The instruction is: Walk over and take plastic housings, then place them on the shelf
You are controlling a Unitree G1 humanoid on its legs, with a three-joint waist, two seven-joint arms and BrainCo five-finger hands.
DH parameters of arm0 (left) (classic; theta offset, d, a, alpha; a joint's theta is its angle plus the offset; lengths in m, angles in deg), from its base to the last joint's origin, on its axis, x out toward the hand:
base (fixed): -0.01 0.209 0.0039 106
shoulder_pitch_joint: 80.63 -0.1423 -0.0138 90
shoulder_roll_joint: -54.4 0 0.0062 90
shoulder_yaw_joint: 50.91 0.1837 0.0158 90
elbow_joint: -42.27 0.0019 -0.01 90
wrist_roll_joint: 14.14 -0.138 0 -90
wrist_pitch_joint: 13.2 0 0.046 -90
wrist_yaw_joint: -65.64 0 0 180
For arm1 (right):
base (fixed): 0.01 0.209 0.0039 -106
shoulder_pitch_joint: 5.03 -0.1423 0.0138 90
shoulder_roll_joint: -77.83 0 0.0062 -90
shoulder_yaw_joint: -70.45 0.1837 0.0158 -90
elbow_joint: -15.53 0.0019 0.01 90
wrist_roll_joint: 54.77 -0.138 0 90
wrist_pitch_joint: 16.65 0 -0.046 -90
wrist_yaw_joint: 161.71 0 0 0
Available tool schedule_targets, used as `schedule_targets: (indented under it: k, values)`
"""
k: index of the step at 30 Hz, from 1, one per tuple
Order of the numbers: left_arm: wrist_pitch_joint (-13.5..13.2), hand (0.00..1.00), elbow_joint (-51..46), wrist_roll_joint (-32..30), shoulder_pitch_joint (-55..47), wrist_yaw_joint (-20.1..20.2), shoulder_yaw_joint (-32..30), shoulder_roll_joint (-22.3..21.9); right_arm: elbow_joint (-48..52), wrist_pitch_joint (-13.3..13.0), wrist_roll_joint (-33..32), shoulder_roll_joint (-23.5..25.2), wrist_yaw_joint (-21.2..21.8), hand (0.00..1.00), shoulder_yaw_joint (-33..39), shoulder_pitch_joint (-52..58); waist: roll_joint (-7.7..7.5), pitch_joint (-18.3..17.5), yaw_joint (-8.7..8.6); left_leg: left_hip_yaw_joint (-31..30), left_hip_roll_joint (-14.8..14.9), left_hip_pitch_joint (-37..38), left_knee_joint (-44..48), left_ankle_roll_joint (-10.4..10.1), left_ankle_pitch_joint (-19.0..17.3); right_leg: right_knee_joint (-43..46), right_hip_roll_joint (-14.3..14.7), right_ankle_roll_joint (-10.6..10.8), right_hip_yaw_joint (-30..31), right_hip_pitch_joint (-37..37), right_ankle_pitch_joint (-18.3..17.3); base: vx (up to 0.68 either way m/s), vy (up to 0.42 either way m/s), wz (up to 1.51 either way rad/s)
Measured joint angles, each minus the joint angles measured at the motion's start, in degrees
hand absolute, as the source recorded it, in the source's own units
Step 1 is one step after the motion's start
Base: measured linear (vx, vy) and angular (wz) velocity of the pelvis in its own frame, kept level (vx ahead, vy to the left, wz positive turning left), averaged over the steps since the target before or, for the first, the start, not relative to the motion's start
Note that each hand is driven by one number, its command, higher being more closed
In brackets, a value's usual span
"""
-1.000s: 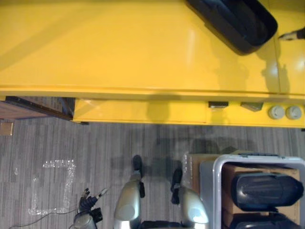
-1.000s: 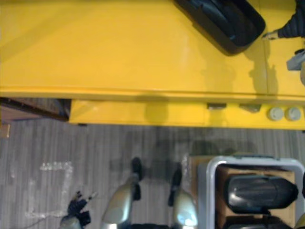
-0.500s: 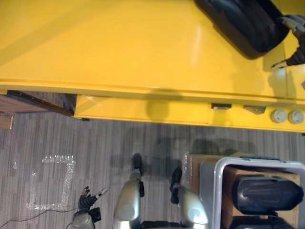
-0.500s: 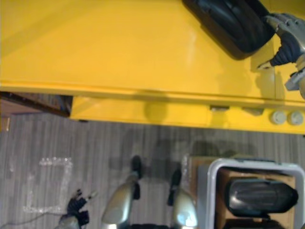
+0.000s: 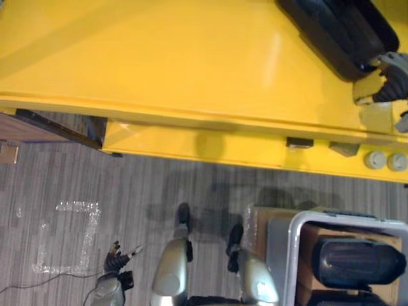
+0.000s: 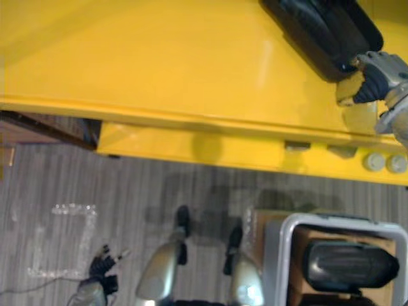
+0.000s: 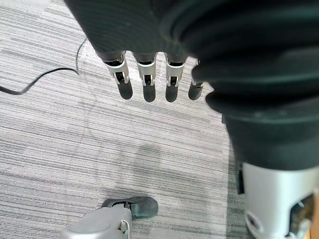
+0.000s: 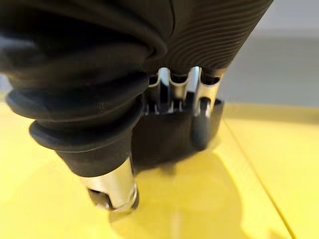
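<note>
On the yellow shelf (image 5: pixel 159 64), a black housing (image 5: pixel 338 29) is seen at 1 o'clock. Its near end is about to be gripped by the right hand (image 6: pixel 377 73), with fingers curled over the rim. The left hand (image 7: pixel 148 79), fingers straight, is hung above the carpet (image 5: pixel 95 185) at 7 o'clock.

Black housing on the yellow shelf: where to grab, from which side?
The near short end of the housing, from the robot's right. It lies flat and slanted on the shelf, far end out of view, so that end is closest. The right hand is at it; the left hand hangs idle.
</note>
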Motion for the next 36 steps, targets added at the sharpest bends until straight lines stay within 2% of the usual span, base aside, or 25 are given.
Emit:
schedule_targets:
  k: [3,10,13,18,22,24,26,32,36]
  values:
    - [0.0,0.00,0.2,0.0,0.5,0.0,0.3,0.0,-1.5,0.6,0.2,0.3,-1.5,1.00,-1.1,-0.8,0.09,-0.1,0.31,0.0,0.0,-0.1,0.0,0.0,0.0,0.0,0.0,0.0,0.0,-0.2,0.0,0.00,0.000,0.00]
    - [0.0,0.00,1.8,0.6,1.1,-0.5,2.2,-0.4,-2.8,0.8,1.4,0.9,-4.0,1.00,-2.3,-2.8,2.08,-1.8,0.65,-0.1,-0.2,-1.1,-0.1,0.3,0.2,0.1,-0.2,0.0,0.0,-1.2,0.1,0.00,0.000,0.00]
    - [0.0,0.00,2.2,0.7,1.1,-0.5,2.7,-0.6,-2.8,0.9,1.2,2.0,-4.4,1.00,-2.6,-3.5,2.45,-2.0,0.65,-0.1,-0.1,-0.9,-0.1,0.2,0.3,0.1,-0.1,0.0,0.0,-1.1,0.1,0.00,0.000,0.00]
    - [0.0,0.00,2.2,0.7,1.1,-0.5,2.7,-0.7,-2.8,2.8,-2.0,3.3,-4.5,1.00,-3.3,-4.4,3.08,-2.4,0.66,-0.1,-0.2,-0.8,-0.1,0.4,0.4,0.2,-0.2,0.0,0.0,-1.0,0.1,0.00,0.000,0.00]
    - [0.0,0.00,2.2,0.7,1.2,-0.5,2.8,-1.7,-2.8,7.6,-6.7,6.7,-4.5,1.00,-3.1,-5.7,3.64,-2.7,0.57,-0.1,-0.2,-0.7,-0.1,0.4,0.5,0.5,-0.3,0.0,0.0,-1.0,0.1,0.00,0.000,0.00]
    - [0.0,0.00,2.2,0.7,1.2,-0.5,2.9,-3.0,-2.7,11.1,-8.1,8.9,-4.4,1.00,-1.2,-6.0,4.17,-3.0,0.70,-0.1,-0.2,-0.3,-0.5,0.4,0.8,0.7,-0.3,0.0,0.0,-0.9,0.1,0.00,0.000,0.00]
    - [0.1,0.00,2.2,0.7,1.2,-0.5,3.8,-3.3,-2.6,13.2,-9.7,10.4,-4.4,1.00,0.0,-6.0,4.47,-3.1,0.71,-0.1,-0.2,0.2,-1.3,0.4,1.2,0.9,-0.3,0.0,0.0,-0.8,0.1,0.00,0.000,0.00]
    - [0.3,0.00,2.1,0.7,1.2,-0.5,4.1,-4.2,1.3,22.3,-9.8,14.4,-4.5,1.00,5.9,-4.6,4.55,-3.1,0.51,0.1,-0.2,0.6,-1.5,0.3,1.4,1.3,-0.5,0.0,0.2,-0.8,0.0,0.00,0.000,0.00]
    - [0.5,0.00,2.0,0.7,1.2,-0.5,4.0,-5.2,6.2,26.2,-8.2,16.7,-5.5,1.00,8.2,-1.9,4.55,-3.1,-0.11,0.3,-0.3,1.3,-2.2,0.4,1.7,1.6,-0.7,-0.1,0.3,-0.7,0.0,0.01,0.006,-0.03]
